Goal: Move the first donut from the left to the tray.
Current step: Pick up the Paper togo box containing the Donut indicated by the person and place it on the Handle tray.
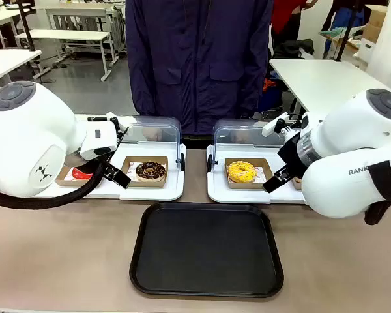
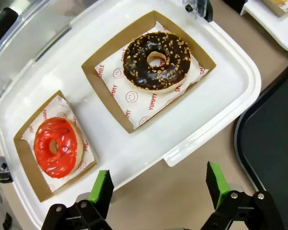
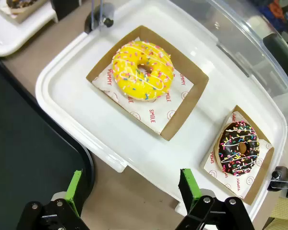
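Red-iced donut (image 2: 55, 146) sits in its cardboard dish (image 2: 23, 163) at a corner of the white tray (image 2: 149, 139). Left gripper (image 2: 159, 187) and right gripper (image 3: 132, 188) both have fingers open, empty.

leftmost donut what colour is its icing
The leftmost donut has glossy bright red icing with thin drizzle lines; it shows best in the left wrist view.

We see the black tray (image 1: 206, 251) on the bench (image 1: 58, 261) at lower centre, the red donut (image 1: 83, 174) at mid left partly behind our left arm (image 1: 26, 137), a chocolate donut (image 1: 150, 171) right of it, a yellow donut (image 1: 242, 172) right of centre, a person's dark coat (image 1: 199, 59) at top
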Motion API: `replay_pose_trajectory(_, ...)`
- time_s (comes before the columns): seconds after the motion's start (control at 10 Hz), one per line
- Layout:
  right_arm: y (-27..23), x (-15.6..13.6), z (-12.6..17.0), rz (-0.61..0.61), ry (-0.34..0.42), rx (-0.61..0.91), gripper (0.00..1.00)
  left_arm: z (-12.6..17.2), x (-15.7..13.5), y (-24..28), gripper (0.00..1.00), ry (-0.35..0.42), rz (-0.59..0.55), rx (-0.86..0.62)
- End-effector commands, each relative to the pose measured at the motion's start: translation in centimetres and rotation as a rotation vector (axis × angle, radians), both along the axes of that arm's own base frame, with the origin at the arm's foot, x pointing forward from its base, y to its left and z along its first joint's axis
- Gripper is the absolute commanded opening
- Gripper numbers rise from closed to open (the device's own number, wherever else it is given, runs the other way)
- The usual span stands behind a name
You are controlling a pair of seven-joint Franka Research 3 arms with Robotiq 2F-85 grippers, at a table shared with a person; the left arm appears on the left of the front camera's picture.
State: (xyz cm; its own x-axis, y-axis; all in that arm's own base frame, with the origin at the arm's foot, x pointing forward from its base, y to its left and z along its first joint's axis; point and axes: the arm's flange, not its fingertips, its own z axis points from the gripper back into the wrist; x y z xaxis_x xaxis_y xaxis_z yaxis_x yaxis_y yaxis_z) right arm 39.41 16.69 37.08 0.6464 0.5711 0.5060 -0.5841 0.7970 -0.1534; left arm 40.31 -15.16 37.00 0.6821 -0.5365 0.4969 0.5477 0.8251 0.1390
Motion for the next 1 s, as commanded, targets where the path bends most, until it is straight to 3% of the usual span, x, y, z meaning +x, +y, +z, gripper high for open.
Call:
replay_pose_trajectory(0.0, 0.0, 0.0, 0.0, 0.0, 0.0, 0.0, 1.0, 0.01, 0.0, 0.0, 1.0, 0.0, 0.0, 0.0)
replay_pose_trajectory(0.9, 0.0, 0.0, 0.0, 0.0, 0.0, 0.0, 1.0, 0.01, 0.0, 0.0, 1.0, 0.0, 0.0, 0.0)
